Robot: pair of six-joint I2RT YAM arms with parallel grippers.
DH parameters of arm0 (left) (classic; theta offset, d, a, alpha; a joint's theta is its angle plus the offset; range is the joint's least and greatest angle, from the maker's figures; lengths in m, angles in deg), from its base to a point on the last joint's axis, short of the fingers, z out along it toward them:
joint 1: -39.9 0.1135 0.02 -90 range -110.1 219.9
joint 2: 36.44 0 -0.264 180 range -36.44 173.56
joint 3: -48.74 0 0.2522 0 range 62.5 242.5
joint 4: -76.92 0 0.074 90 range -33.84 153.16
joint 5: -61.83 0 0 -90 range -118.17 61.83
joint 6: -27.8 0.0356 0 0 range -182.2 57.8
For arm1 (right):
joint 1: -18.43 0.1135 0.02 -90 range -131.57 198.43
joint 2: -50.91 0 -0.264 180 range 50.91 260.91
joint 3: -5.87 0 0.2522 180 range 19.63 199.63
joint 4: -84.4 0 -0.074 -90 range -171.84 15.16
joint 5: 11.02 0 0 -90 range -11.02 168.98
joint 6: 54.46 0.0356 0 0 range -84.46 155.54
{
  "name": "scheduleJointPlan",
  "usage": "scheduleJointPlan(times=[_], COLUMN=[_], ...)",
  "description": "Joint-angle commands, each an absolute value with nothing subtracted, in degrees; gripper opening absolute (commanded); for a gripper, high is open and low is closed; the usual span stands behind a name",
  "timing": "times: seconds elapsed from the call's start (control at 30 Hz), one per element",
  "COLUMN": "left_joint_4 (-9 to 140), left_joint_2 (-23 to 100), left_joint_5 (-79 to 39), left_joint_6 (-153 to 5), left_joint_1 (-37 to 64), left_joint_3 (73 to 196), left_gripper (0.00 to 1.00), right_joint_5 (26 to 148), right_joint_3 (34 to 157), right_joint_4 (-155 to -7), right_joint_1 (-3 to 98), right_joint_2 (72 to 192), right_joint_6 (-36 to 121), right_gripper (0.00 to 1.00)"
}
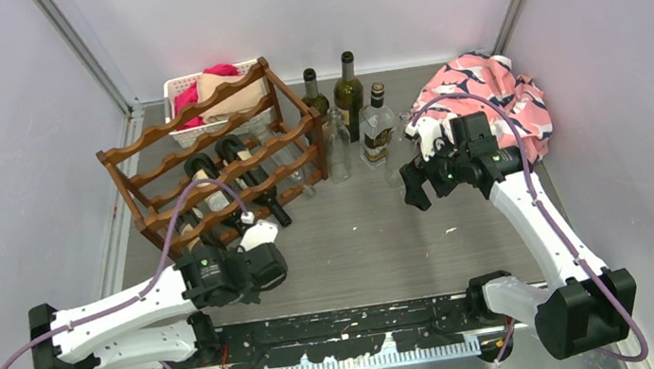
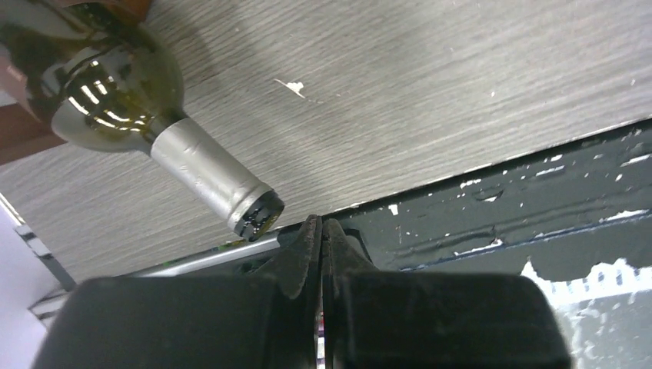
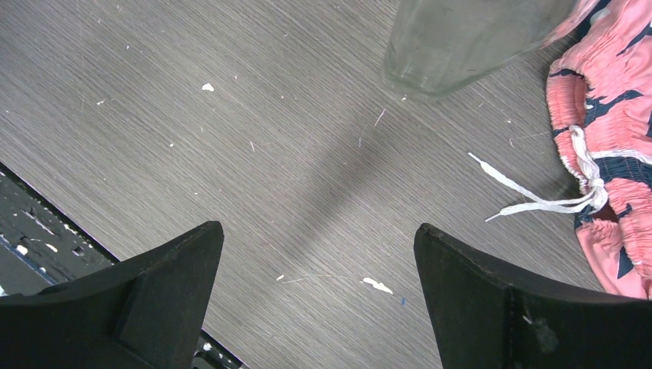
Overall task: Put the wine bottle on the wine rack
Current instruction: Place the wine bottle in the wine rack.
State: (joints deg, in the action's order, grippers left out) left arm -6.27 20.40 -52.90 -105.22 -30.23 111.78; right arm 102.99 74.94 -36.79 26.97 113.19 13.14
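At the back left of the desk [image 1: 359, 237] stands the dark wooden wine rack [image 1: 215, 161], with several bottles lying in its tiers. In the left wrist view a green wine bottle [image 2: 207, 173] with a silver foil neck lies in the rack, brown wood showing beside its shoulder. Its neck sticks out over the desk toward the left claw [image 2: 321, 231]. That claw is clenched, its two fingers pressed flat together with nothing between them, and its tips sit just beside the bottle's mouth; whether they touch it I cannot tell. The right claw [image 3: 315, 231] is released, its fingers spread wide above bare desk at the right side, grasping nothing. Just beyond it is the base of a clear glass bottle [image 3: 461, 38], and to its right lies a pair of pink patterned shorts [image 3: 607, 154] with a white drawstring [image 3: 538, 196] trailing onto the desk. From above, a few more bottles [image 1: 348, 86] stand upright along the back of the desk, just right of the rack. A white slotted basket [image 1: 181, 84] holding pink cloth sits behind the rack.
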Motion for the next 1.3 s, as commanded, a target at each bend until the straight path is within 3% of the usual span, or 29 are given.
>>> scheduleJointPlan(times=[0.0, 0.73, 1.03, 1.27], left_joint_4=[-6.71, -7.7, -10.52, -16.21], left_joint_2=[17.26, 26.29, 26.31, 25.66], left_joint_5=[-56.33, -46.28, -31.79, -36.65], left_joint_6=[-110.08, -102.42, -102.82, -103.41], left_joint_1=[-26.68, -13.19, -11.34, -11.06], left_joint_3=[111.81, 114.37, 116.87, 116.53], left_gripper=[0.0, 0.0, 0.0, 0.0], right_joint_5=[102.65, 102.62, 102.47, 102.44], right_joint_3=[75.17, 75.17, 75.17, 75.26], right_joint_4=[-38.07, -38.07, -38.02, -37.95], right_joint_1=[27.2, 27.14, 27.18, 27.4], right_joint_2=[112.83, 112.32, 112.71, 112.84], right_joint_6=[12.55, 12.48, 12.42, 12.38], right_gripper=[1.0, 1.0, 1.0, 1.0])
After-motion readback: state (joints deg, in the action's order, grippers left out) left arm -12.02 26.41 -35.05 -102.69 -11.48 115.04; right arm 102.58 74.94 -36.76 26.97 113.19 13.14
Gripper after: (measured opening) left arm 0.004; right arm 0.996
